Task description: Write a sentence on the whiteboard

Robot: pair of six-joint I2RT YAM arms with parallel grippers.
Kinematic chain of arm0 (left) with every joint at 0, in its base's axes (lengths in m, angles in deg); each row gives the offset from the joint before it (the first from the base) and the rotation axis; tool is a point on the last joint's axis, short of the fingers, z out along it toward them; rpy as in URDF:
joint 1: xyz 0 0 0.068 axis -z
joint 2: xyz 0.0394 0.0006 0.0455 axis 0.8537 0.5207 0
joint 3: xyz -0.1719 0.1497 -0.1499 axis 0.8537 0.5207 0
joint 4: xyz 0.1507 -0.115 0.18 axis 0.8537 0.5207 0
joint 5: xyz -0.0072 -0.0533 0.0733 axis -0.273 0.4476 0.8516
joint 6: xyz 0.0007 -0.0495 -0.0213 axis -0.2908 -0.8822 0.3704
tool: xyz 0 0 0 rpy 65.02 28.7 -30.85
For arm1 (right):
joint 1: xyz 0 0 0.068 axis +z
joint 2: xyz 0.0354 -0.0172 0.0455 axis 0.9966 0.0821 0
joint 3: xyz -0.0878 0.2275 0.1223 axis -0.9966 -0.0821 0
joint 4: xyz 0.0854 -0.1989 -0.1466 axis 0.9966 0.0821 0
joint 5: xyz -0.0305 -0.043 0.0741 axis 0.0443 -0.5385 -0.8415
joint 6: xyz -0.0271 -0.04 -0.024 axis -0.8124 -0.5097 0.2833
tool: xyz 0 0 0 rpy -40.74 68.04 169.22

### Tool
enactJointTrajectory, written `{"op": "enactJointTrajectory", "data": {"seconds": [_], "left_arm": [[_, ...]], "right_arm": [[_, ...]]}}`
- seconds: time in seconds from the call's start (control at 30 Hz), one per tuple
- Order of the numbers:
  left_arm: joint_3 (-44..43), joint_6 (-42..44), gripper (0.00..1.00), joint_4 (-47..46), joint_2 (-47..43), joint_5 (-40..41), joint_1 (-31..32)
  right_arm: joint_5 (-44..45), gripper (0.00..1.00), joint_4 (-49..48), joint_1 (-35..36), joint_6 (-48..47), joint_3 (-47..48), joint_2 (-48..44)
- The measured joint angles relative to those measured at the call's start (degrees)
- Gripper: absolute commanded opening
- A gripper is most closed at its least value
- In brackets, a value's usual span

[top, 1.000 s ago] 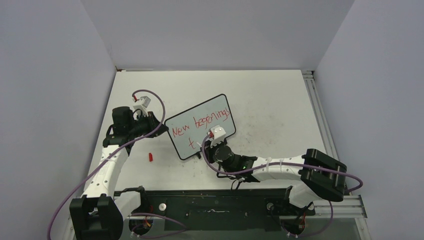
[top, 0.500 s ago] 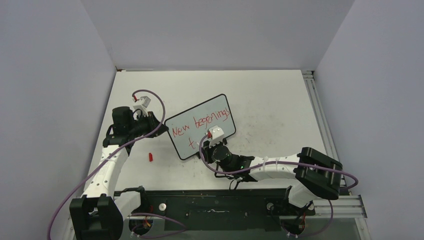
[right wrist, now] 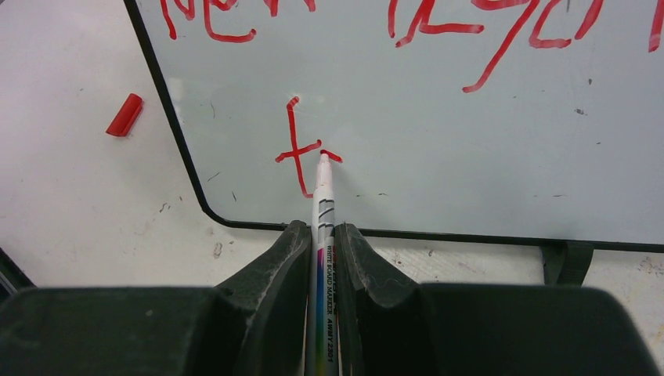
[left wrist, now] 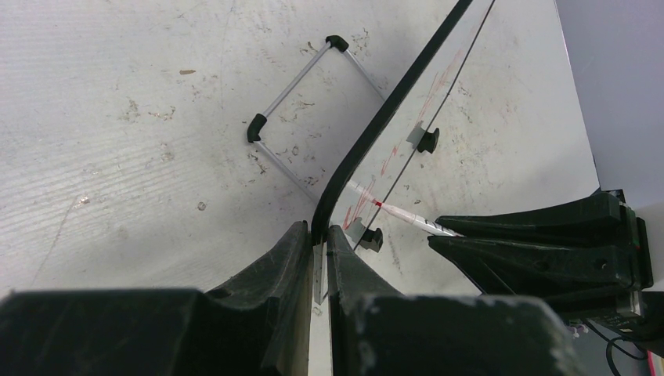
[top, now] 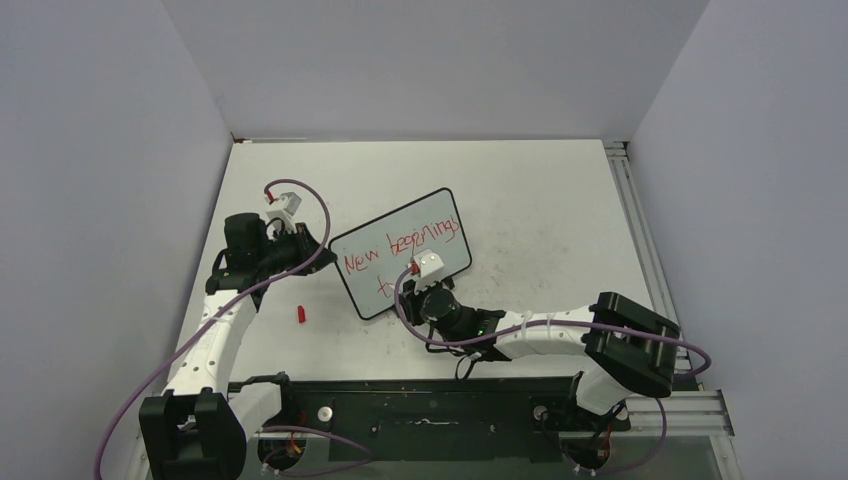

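Red marker cap (top: 300,315) lying on its own on the tabletop (top: 540,200), over on the near left, not touching anything. The tabletop's white and pretty scuffed, with specks and smudges all over. Plain grey walls (top: 430,60) on three sides, an aluminium rail (top: 640,240) down the right edge, and a black base plate (top: 430,405) along the near edge.

The right wrist view's upper edge cuts through the first line of the sentence (right wrist: 438,30), the whiteboard (right wrist: 485,149) runs off at top and right, and the marker (right wrist: 322,205) barrel vanishes between the fingers of the right gripper (right wrist: 319,233). From above, that gripper's wrist covers part of the board's side facing the table's near edge, leaving the marker's tip in view. In the left wrist view, nearly edge-on, the lettering is unreadable red smears.
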Motion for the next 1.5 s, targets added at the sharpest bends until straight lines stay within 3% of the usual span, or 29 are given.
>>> {"op": "enactJointTrajectory", "data": {"seconds": [0.83, 1.5], "left_arm": [[0.00, 0.02, 0.00, 0.00, 0.00, 0.02, 0.07], [0.00, 0.00, 0.00, 0.02, 0.00, 0.00, 0.09]], "right_arm": [[-1.22, 0.05, -0.24, 0.39, 1.79, -1.36, 0.33], [3.32, 0.05, 1.49, 0.33, 1.44, -1.36, -1.27]]}}
